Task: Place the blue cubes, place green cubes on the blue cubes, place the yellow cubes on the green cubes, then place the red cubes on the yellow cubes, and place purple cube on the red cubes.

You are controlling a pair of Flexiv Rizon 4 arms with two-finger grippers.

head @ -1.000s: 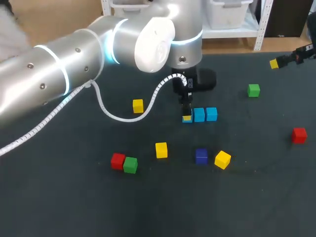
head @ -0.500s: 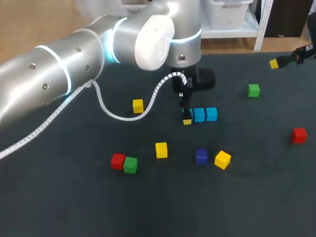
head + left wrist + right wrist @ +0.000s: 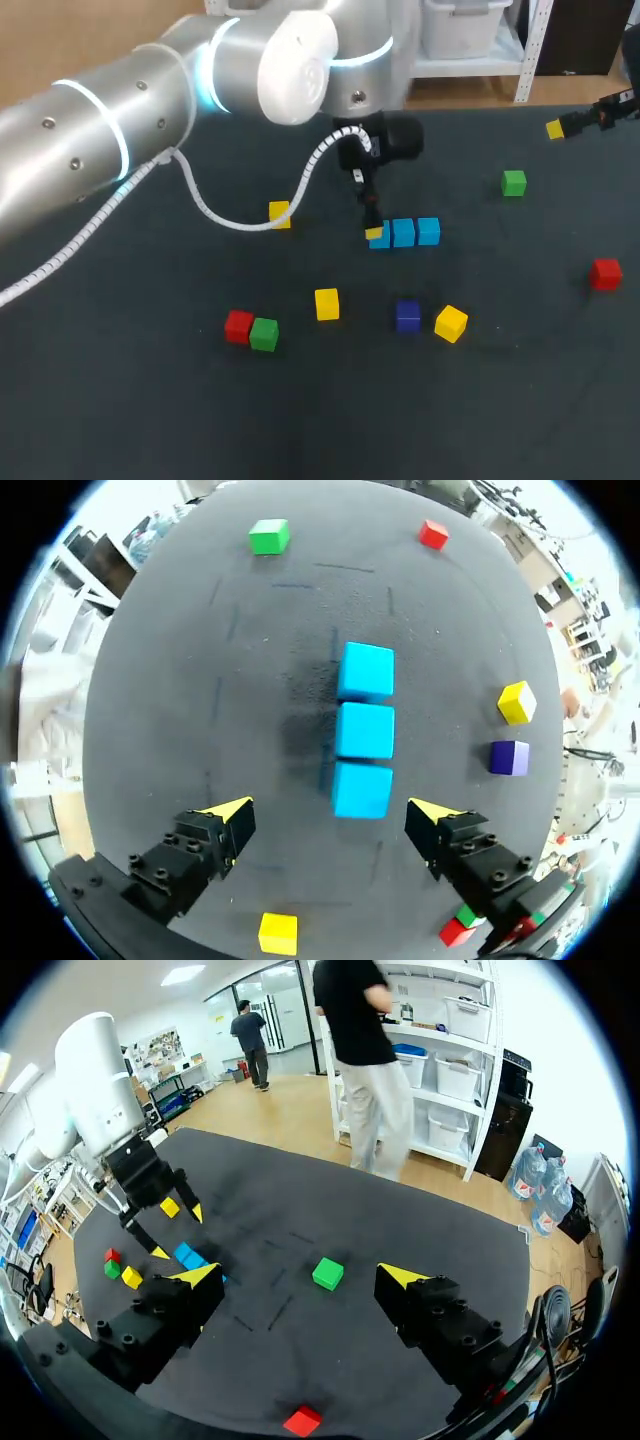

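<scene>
matt table (image 3: pixel 150 400), smooth blue cubes (image 3: pixel 364 730), glossy arm (image 3: pixel 100 130).

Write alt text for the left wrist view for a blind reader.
The left gripper hangs open over a row of three blue cubes on the dark table, its yellow tips either side of the nearest cube, touching nothing. A green cube, red cube, yellow cube and purple cube lie scattered around.

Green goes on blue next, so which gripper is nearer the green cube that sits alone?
Right. The right gripper is open with the green cube just ahead of it; the left gripper is over the blue cubes, farther off.
</scene>
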